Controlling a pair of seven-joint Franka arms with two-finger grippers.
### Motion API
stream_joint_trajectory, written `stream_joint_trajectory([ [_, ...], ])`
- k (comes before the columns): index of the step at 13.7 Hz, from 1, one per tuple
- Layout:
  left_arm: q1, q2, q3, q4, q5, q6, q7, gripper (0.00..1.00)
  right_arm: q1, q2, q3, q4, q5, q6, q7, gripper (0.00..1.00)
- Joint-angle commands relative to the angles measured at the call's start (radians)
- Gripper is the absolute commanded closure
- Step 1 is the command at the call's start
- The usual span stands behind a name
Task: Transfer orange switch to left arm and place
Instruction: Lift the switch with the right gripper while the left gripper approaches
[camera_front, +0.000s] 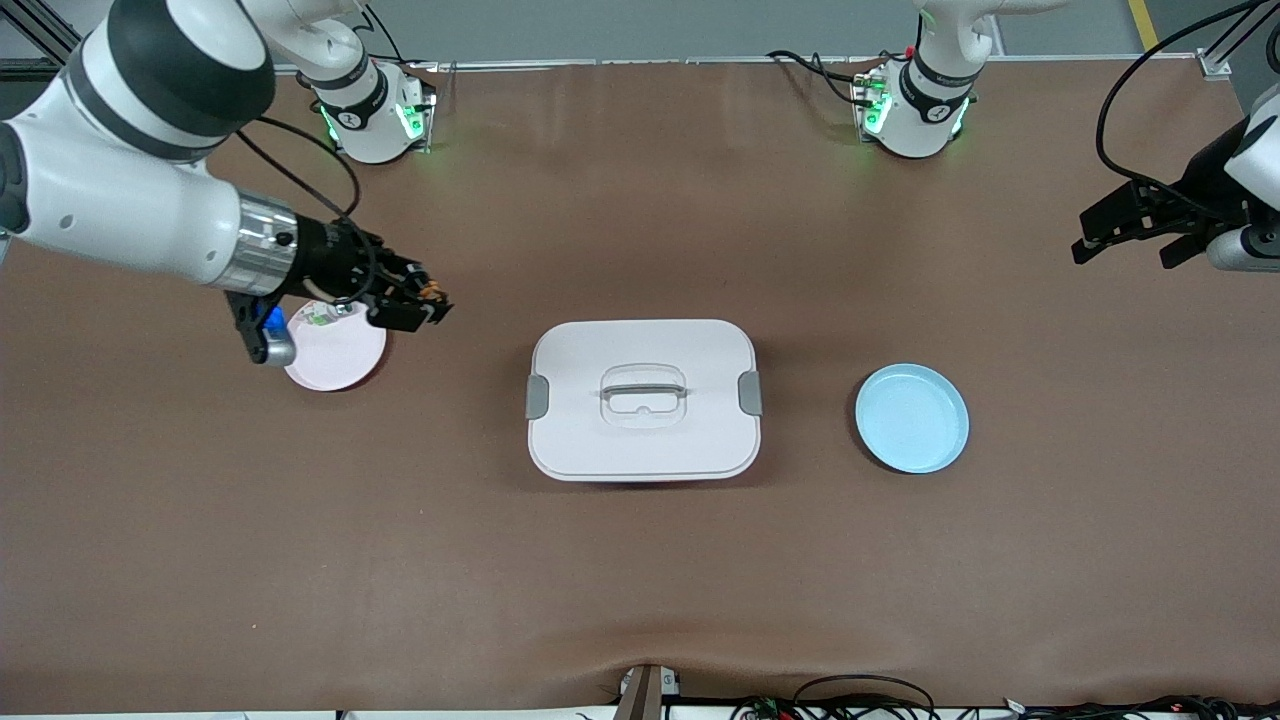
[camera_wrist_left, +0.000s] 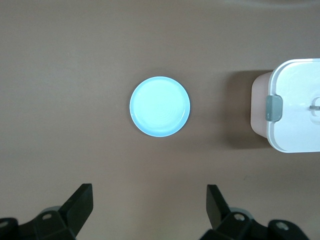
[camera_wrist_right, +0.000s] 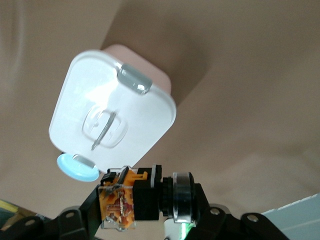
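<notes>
The right gripper (camera_front: 432, 300) is pinched tight on the switch (camera_wrist_right: 120, 202), which sits between its fingers in the air, above the table beside the pink plate (camera_front: 335, 350) and between that plate and the box (camera_front: 643, 398). In the right wrist view the switch lies crosswise between the fingers, its long axis running from one finger to the other, orange body at one end and black cylindrical end at the other. The left gripper (camera_wrist_left: 149, 207) waits with its fingers spread wide and nothing between them, raised over the left arm's end of the table; the blue plate (camera_wrist_left: 160, 106) lies on the table below and ahead of it, the box farther off. Counted: two arms, two grippers, one switch, one box, two plates, one pink and one blue
</notes>
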Motion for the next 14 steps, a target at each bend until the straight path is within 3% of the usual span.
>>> stream_joint_trajectory([
  [1, -0.002, -0.014, -0.006, -0.005, 0.012, 0.003, 0.009, 0.00, 0.039, 0.058, -0.013, 0.089, 0.042, -0.010, 0.118, 1.00],
  [6, -0.021, 0.017, -0.008, 0.003, -0.047, -0.001, -0.041, 0.00, 0.151, 0.130, -0.013, 0.218, 0.044, 0.071, 0.361, 1.00],
  [10, -0.045, 0.107, -0.073, 0.009, -0.127, 0.010, -0.166, 0.00, 0.266, 0.208, -0.011, 0.321, 0.048, 0.206, 0.546, 1.00],
  [14, -0.047, 0.124, -0.083, 0.002, -0.423, 0.076, -0.180, 0.00, 0.332, 0.401, -0.014, 0.560, 0.047, 0.279, 0.755, 1.00],
])
